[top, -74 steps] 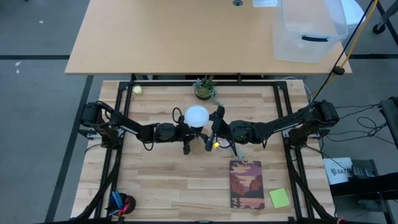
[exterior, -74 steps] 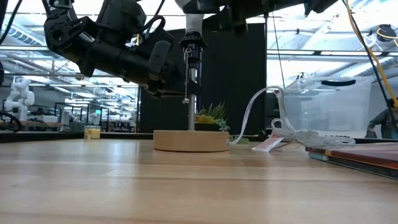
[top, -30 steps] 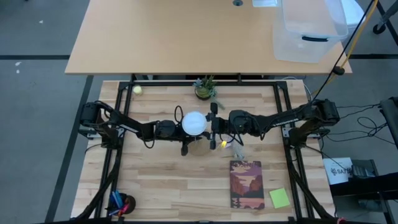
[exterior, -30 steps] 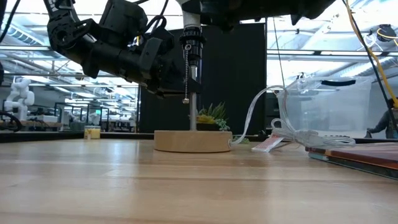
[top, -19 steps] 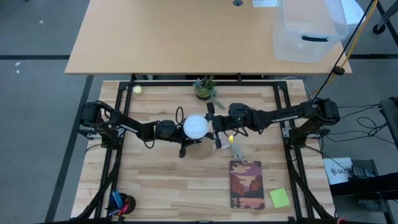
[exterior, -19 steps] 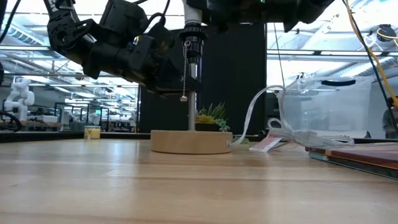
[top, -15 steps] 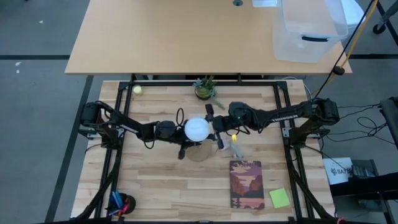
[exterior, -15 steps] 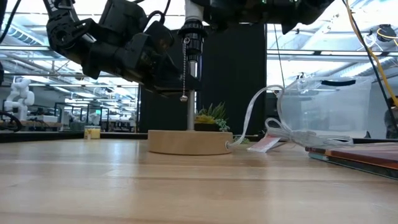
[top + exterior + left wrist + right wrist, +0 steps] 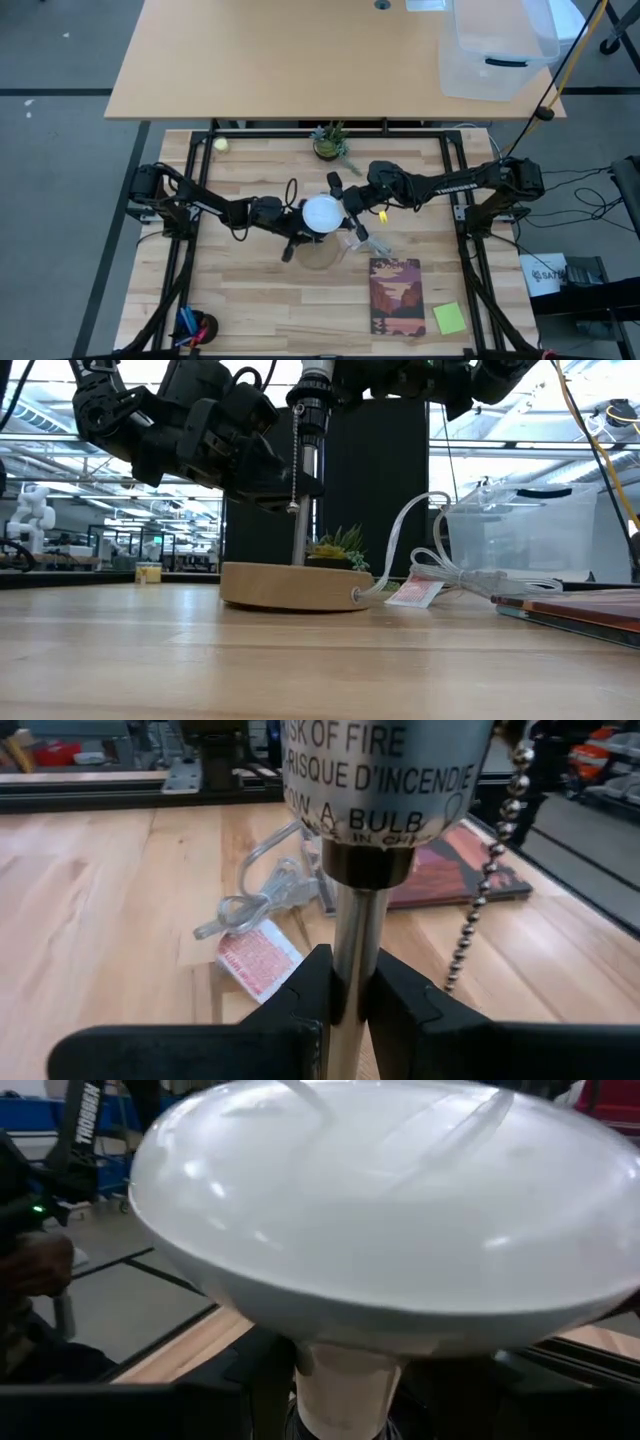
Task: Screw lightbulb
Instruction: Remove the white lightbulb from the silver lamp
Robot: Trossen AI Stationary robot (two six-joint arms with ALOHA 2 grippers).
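The white lightbulb [image 9: 322, 213] stands globe up over the lamp's socket [image 9: 385, 770]; its screw end is hidden. The lamp has a round wooden base [image 9: 290, 585], a metal stem [image 9: 301, 510] that leans a little, and a bead chain [image 9: 490, 890]. My left gripper [image 9: 298, 228] comes from the table's left and is shut on the stem. My right gripper [image 9: 345, 207] comes from the table's right and is part open around the bulb, which fills the right wrist view [image 9: 390, 1210]. My left gripper pinches the lamp's metal stem [image 9: 349, 960] just below the socket, between its two fingers [image 9: 310, 995]. The fingers come level from the table's left and lie across the stem. The lamp's wooden base rests on the table. My right gripper has the bulb's pale cone neck [image 9: 345, 1380] under the globe, between its two fingers [image 9: 262, 1375]. The fingers come about level from the table's right. The bulb stands upright, globe up; the globe hides whether the fingers touch the neck.
The lamp's clear cord and red tag [image 9: 420, 585] lie right of the base. A book [image 9: 396, 295] and a green note [image 9: 449, 318] lie near right. A potted plant [image 9: 328, 143] and a yellow-green ball [image 9: 220, 144] sit at the far edge. Pens [image 9: 190, 325] lie near left.
Both grippers have moved toward the table's near edge with the lamp and bulb. The wooden base has slid toward the near edge, and the stem now leans a little. My right gripper has turned somewhat about the bulb.
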